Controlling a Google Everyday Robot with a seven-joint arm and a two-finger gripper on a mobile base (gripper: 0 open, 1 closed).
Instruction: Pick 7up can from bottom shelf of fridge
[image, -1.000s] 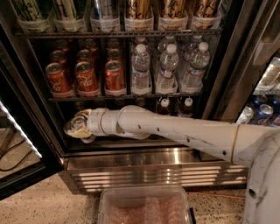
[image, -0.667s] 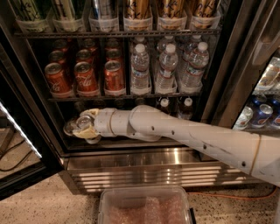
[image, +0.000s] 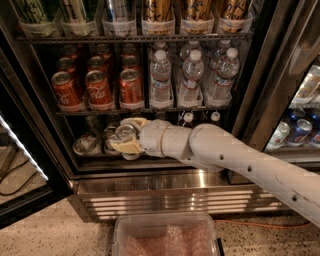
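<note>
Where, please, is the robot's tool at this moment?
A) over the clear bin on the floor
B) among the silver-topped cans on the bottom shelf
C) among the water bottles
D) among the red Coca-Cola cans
B: the tool is inside the fridge at the bottom shelf, right at a 7up can, below the Coca-Cola cans and water bottles.

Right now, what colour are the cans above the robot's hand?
The cans are red, clearest in the camera view. The gripper is below, at the bottom shelf.
</note>
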